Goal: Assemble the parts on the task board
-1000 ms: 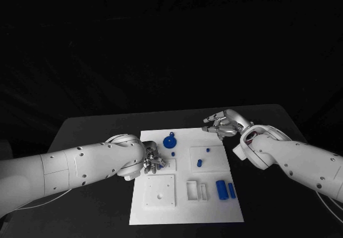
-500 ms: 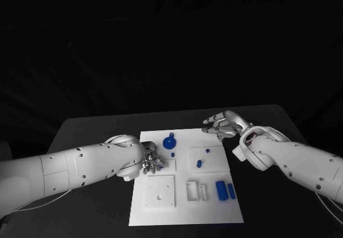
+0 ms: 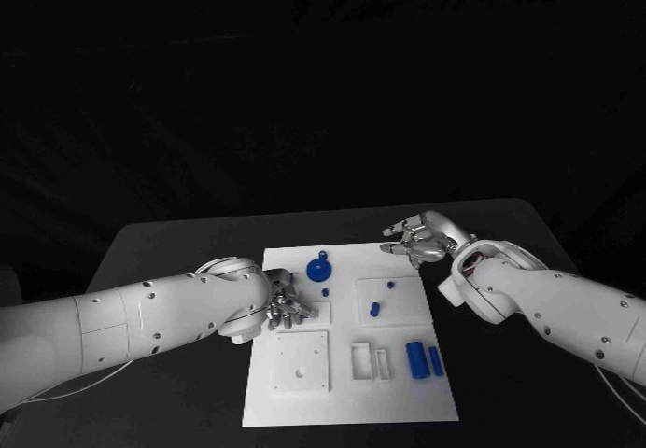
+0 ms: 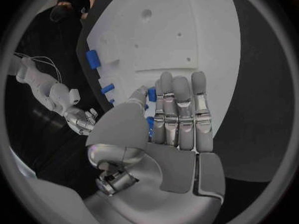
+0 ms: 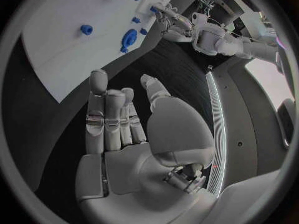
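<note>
White task board (image 3: 404, 392): lay flat mid-way on the black table (image 3: 175, 243), long side running away from the robot, so reachable from both sides
Left hand (image 3: 284, 308): hung over the board's left edge, fingers straight and pressed together, thumb tucked in beside them
Left hand's hold: showed blue next to the thumb in the left wrist view; could not tell whether pinched or merely lying beneath
Likely reason: seemed placed there to work a small part at that edge
Right hand (image 3: 420, 238): hovered above the table just off the board's far right corner, fingers loose and apart, nothing in it; probably kept aside so as not to crowd the left
Round blue part (image 3: 317, 269): sat near the far edge, a disc with a small tab
Small blue peg (image 3: 374, 305): lay on a raised white square, right of centre
Two blue cylinders (image 3: 424, 358): lay side by side at the near right, just beside a white slotted block (image 3: 366, 359)
Assembly: looked barely begun, most parts loose
</note>
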